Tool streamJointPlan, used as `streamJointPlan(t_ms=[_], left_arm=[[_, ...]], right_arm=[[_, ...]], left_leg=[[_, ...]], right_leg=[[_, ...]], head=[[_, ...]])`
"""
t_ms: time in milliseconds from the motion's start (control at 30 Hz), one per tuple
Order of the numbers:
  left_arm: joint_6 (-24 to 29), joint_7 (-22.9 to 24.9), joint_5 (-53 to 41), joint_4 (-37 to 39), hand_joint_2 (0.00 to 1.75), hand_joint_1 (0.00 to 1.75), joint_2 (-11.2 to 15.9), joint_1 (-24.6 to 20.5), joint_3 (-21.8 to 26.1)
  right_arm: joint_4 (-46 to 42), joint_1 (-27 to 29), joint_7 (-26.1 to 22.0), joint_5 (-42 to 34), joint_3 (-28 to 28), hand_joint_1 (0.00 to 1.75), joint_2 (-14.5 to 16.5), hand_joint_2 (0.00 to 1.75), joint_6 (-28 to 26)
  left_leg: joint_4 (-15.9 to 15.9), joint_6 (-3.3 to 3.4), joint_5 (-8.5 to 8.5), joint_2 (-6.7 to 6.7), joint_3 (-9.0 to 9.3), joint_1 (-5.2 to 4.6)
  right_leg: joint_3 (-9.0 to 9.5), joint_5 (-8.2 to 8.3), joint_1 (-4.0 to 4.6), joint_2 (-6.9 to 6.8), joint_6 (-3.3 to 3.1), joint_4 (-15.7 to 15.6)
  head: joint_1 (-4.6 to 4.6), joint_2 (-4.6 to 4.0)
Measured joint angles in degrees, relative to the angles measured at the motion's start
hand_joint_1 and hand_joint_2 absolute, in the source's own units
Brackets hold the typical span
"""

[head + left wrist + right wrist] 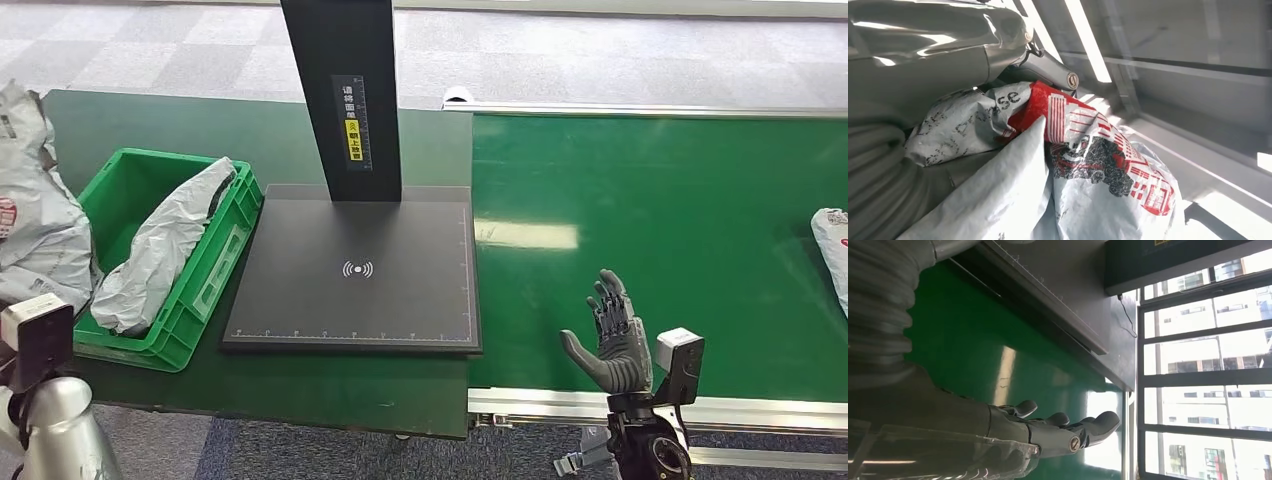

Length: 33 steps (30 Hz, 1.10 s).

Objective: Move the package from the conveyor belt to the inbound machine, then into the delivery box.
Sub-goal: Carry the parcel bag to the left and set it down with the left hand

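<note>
1. Far left, 9 o'clock in head view: one grey poly mailer in the left robot hand, just beside the green delivery box. One grey bagged parcel already lies slumped inside the box.
2. Left robot hand: left wrist view shows a crumpled grey and red-printed mailer right up against a silver arm part; the hand holds the mailer.
3. Centre: inbound machine, a flat black scan plate with a wireless mark and a black post rising at 12 o'clock. It sits on the green worktop, nothing on the plate.
4. Right of it: green conveyor belt. Right robot hand hovers over the belt's near edge at 5 o'clock, fingers spread apart, palm up-ish, holding nothing.
5. Task package: red-printed grey soft mailer in the left robot hand, far left by the delivery box. Another mailer lies at the belt's far right edge, 3 o'clock, cut off by frame, well apart from the right robot hand.
6. Handling guess: light, floppy, slick plastic film; will sag and slide. Best to hold the bulky middle with fingers wrapped across, not a loose corner.
</note>
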Motion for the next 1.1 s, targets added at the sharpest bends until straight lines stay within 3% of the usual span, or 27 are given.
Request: streamJointPlan(t_ms=[233, 500, 867, 900, 933, 1033, 1067, 1100], left_arm=[[0.02, 0.00, -4.98, 5.23, 1.75, 1.75, 0.67, -0.49, 3.19], [0.02, -0.04, -9.40, 8.92, 1.75, 1.75, 2.00, -0.05, -3.21], [0.02, -0.04, -11.02, 10.98, 1.75, 1.74, 2.98, 0.70, -6.85], [0.02, -0.04, -11.28, 11.27, 1.75, 1.66, 3.00, 0.71, -7.09], [0.03, 0.11, -11.71, 12.01, 1.75, 1.41, 3.03, 0.50, -7.13], [0.07, 2.13, -10.46, 17.13, 1.75, 0.19, 3.49, -1.07, -5.99], [0.09, 2.79, -8.90, 19.10, 1.75, 0.00, 3.81, -1.60, -5.39], [0.11, 3.11, -7.36, 20.80, 1.75, 0.00, 4.14, -2.05, -4.76]], right_arm=[[-0.82, 0.56, 0.14, 0.24, -0.48, 0.00, 0.05, 1.75, -0.29], [-0.95, 0.17, 0.31, 0.22, -1.28, 0.00, 0.01, 1.75, 0.40], [-1.07, -0.06, 0.69, 0.71, -1.39, 0.00, 0.03, 1.75, 0.77], [-1.07, -0.12, 0.72, 0.79, -1.39, 0.00, 0.03, 1.75, 0.79], [-1.07, -0.18, 0.72, 0.85, -1.42, 0.00, 0.03, 1.75, 0.83], [-1.15, -0.22, 0.72, 0.87, -1.62, 0.00, 0.04, 1.75, 1.21], [-1.24, -0.19, 0.71, 0.87, -1.73, 0.00, 0.05, 1.75, 1.36], [-1.35, -0.15, 0.71, 0.88, -1.89, 0.00, 0.05, 1.75, 1.45]], left_leg=[[0.00, 0.00, 0.01, -0.20, 0.00, 0.00], [0.01, 0.00, 0.00, -0.20, -0.01, -0.01], [0.00, 0.00, 0.01, -0.19, -0.02, -0.01], [0.01, 0.00, 0.01, -0.20, -0.02, -0.01], [0.01, 0.00, 0.01, -0.21, -0.01, -0.02], [0.00, 0.00, 0.01, -0.23, 0.00, -0.02], [0.00, -0.01, 0.01, -0.20, 0.01, -0.02], [0.00, -0.01, 0.00, -0.17, 0.02, -0.01]], right_leg=[[0.04, -0.03, 0.00, -0.15, 0.00, -0.01], [0.04, -0.02, -0.01, -0.15, 0.00, -0.01], [0.05, -0.03, -0.01, -0.15, 0.00, -0.01], [0.05, -0.03, -0.01, -0.15, 0.00, -0.01], [0.06, -0.03, -0.01, -0.16, 0.00, -0.01], [0.08, -0.03, -0.02, -0.18, 0.00, -0.01], [0.07, -0.02, -0.01, -0.16, -0.01, -0.01], [0.07, -0.02, -0.01, -0.13, -0.01, 0.00]], head=[[0.01, 0.00], [0.01, 0.00], [0.01, 0.00], [0.01, 0.00], [0.01, 0.00], [0.01, 0.00], [0.01, 0.00], [0.00, 0.00]])
